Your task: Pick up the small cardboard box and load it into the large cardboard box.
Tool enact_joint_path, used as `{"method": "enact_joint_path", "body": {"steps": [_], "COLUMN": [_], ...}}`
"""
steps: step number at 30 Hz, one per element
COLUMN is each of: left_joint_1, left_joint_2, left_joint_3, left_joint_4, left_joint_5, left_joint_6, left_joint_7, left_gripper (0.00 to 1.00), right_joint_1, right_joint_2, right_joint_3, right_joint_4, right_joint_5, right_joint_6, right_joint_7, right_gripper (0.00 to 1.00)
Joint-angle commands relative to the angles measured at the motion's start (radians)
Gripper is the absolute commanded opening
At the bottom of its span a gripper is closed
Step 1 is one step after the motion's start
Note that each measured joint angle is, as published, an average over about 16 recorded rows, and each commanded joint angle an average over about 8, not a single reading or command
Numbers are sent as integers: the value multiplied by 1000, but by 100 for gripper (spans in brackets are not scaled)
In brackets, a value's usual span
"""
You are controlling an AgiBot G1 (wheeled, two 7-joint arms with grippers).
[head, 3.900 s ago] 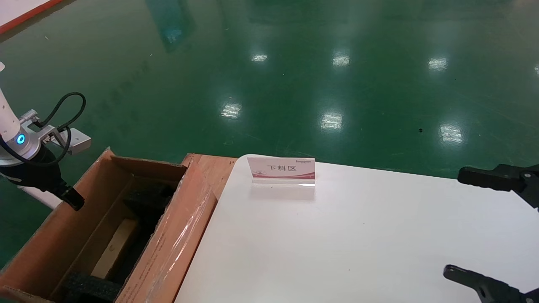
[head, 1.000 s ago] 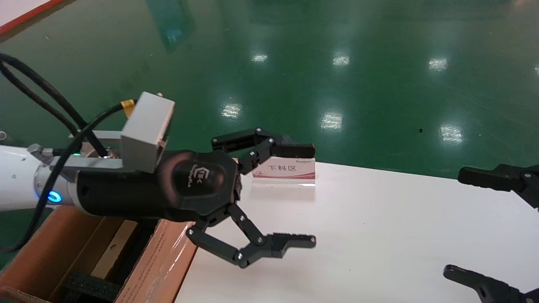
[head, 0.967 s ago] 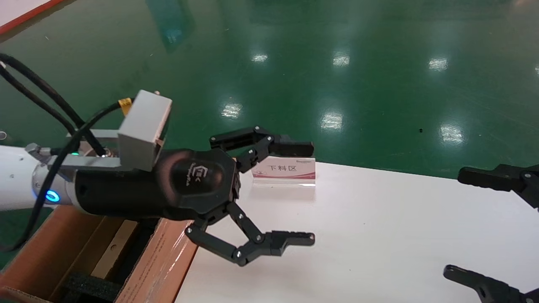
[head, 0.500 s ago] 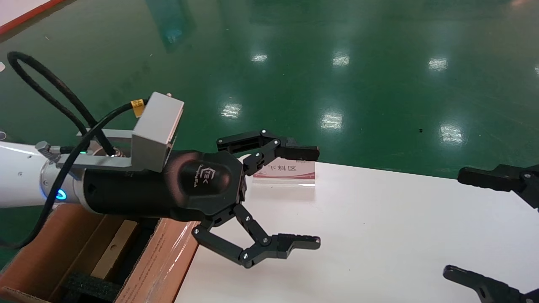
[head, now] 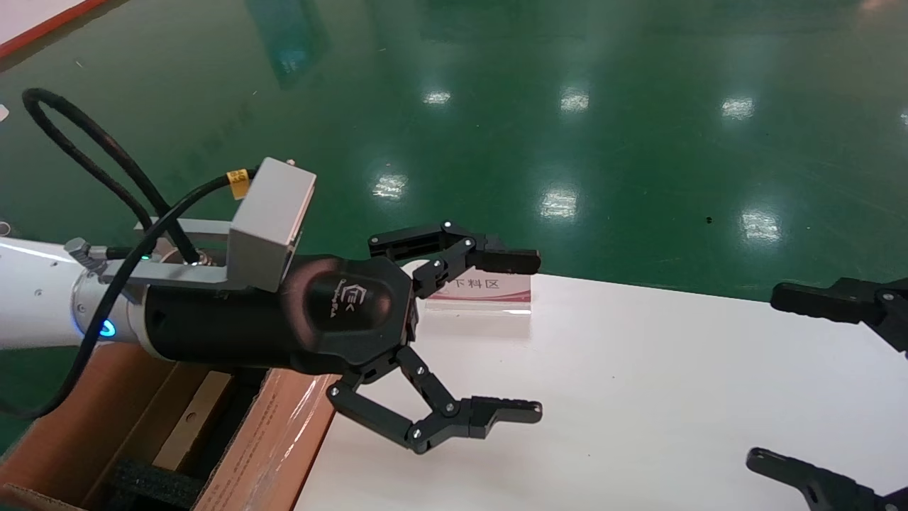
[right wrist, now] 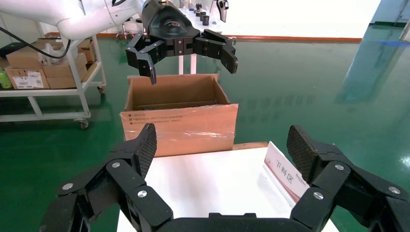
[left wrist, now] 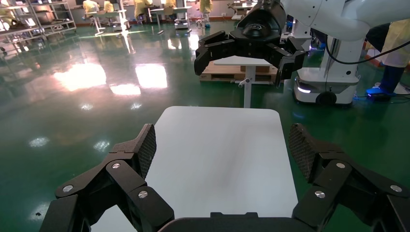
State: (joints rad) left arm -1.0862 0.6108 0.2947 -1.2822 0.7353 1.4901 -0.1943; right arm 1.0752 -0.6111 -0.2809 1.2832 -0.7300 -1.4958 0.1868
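The large cardboard box [head: 273,443] stands open at the table's left end, also seen in the right wrist view [right wrist: 179,123]. Inside it, between black foam pads [head: 152,486], lies the slim tan small cardboard box [head: 190,419], partly hidden by my left arm. My left gripper [head: 528,333] hovers open and empty above the table's left part, past the box's taped flap; the left wrist view shows its gripper [left wrist: 223,150] over bare white tabletop. My right gripper [head: 791,380] is parked open at the table's right edge, and the right wrist view shows this gripper [right wrist: 222,145] with nothing between the fingers.
A white table [head: 638,397] fills the front. A small sign with red print [head: 496,292] stands near its far edge, behind my left gripper's upper finger. Green floor lies beyond. A cart with cartons [right wrist: 34,72] stands far behind the large box.
Since 3.9 s ago my left arm has swung from the box's outer left side across to above the table. Over the last second it barely moved, staying open.
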Motion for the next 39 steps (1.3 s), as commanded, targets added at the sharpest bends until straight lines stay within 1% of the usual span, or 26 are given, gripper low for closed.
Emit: {"method": "enact_joint_path", "body": {"steps": [1,39], "left_joint_1": [1,13], "left_joint_2": [0,0], "left_joint_3": [-1,-17], "left_joint_4": [0,-2], "left_joint_5": [0,-4], "left_joint_6": [0,5], "left_joint_7": [0,7], "left_gripper": [100,100], "right_joint_1": [0,0], "right_joint_2": [0,1], "right_joint_3": [0,-2], "right_joint_4": [0,0], "right_joint_5": [0,1], "right_joint_6": [0,1], "right_joint_7": [0,-1], "right_gripper": [100,100]}}
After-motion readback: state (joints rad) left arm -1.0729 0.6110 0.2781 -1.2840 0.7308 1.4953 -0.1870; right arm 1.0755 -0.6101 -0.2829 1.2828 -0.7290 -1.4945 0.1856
